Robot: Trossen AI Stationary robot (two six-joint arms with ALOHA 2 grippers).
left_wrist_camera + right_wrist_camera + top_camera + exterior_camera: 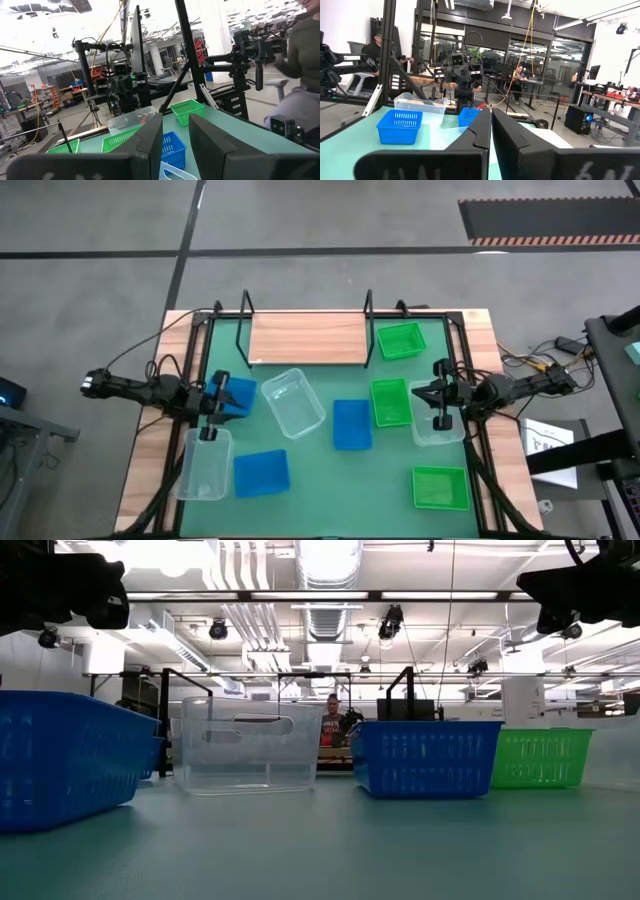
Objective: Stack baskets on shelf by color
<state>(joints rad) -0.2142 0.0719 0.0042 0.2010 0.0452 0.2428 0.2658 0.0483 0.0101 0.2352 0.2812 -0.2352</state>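
The shelf [308,338], a light wooden board between black wire uprights, stands at the mat's far edge. Nine baskets stand on their bottoms on the green mat. Green ones sit beside the shelf [400,340], right of centre [391,402] and near right [440,487]. Blue ones sit at left [236,394], centre [351,424] and near left [261,473]. Clear ones sit at centre [297,402], near left [205,464] and right [437,428]. My left gripper [175,122] hovers open above the left side. My right gripper [490,111] hovers shut above the right side.
The green mat [330,510] lies on a wooden table with black frame rails along both sides. Cables run at the right edge [540,360]. People show in the room beyond: one behind the shelf [330,725], one seated at the side [305,60].
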